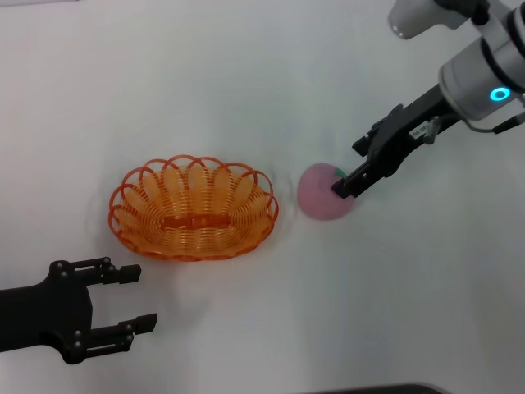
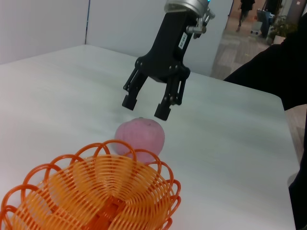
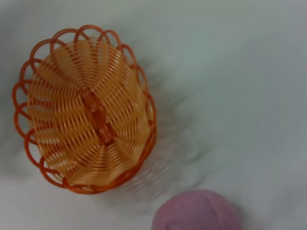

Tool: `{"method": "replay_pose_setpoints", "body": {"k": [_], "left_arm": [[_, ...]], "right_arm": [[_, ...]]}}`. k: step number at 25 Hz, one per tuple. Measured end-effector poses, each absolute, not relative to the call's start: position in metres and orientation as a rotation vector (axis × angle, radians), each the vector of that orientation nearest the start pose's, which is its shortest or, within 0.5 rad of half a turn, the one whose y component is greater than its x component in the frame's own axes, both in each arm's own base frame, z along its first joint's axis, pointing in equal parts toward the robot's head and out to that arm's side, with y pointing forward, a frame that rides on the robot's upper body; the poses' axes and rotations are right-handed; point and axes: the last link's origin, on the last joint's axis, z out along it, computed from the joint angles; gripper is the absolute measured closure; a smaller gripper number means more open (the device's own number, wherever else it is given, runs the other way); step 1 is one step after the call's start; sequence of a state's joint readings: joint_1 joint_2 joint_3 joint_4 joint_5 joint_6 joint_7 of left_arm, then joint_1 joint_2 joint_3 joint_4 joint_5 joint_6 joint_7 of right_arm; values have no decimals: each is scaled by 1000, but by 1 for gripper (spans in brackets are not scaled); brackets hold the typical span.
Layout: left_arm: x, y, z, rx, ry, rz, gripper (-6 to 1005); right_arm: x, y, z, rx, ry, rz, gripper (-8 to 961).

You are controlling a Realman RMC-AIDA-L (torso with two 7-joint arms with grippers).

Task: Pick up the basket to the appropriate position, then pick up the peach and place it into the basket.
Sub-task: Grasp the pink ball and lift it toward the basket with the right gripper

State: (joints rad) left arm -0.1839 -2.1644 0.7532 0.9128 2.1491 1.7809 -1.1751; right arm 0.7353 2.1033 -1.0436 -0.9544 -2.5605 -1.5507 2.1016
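Head view, basket: you see the basket (image 1: 194,208) sitting upright on the white counter (image 1: 246,82), holding nothing.
Head view, peach: the peach (image 1: 322,194) lies on the counter just beside the basket, on the robot's right of it, a small gap between them.
Head view, right claw: your right claw (image 1: 349,184) reaches in from the far right of the basket, and its tip overlaps the peach's top on the side away from the basket.
Head view, left claw: your left claw (image 1: 131,297) is released, fingers spread, near the basket on its near-left side and not touching it.
Left wrist view, right claw: here you see the right claw (image 2: 146,107) with its fingers parted, hanging just above the peach (image 2: 140,138) and grasping nothing.
Left wrist view, basket: the basket (image 2: 91,196) fills the foreground, the peach just beyond its rim.
Right wrist view, basket: you look down into the bare basket (image 3: 86,108).
Right wrist view, peach: the peach (image 3: 196,211) is near the basket's rim, outside it, on the counter (image 3: 230,72).
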Motion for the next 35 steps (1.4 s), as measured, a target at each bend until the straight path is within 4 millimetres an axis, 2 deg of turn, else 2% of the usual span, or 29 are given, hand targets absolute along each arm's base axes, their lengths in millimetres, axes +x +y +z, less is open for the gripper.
{"method": "replay_pose_setpoints", "body": {"k": [17, 27, 35], "left_arm": [[-312, 216, -3, -2900, -510, -501, 324], [-312, 216, -2, -2898, -515, -495, 324], [-312, 217, -2, -2897, -526, -496, 324]], "right_arm": [[207, 370, -46, -2883, 816, -416, 29], [204, 370, -49, -2895, 794, -451, 33], [203, 368, -49, -2906, 788, -461, 421]]}}
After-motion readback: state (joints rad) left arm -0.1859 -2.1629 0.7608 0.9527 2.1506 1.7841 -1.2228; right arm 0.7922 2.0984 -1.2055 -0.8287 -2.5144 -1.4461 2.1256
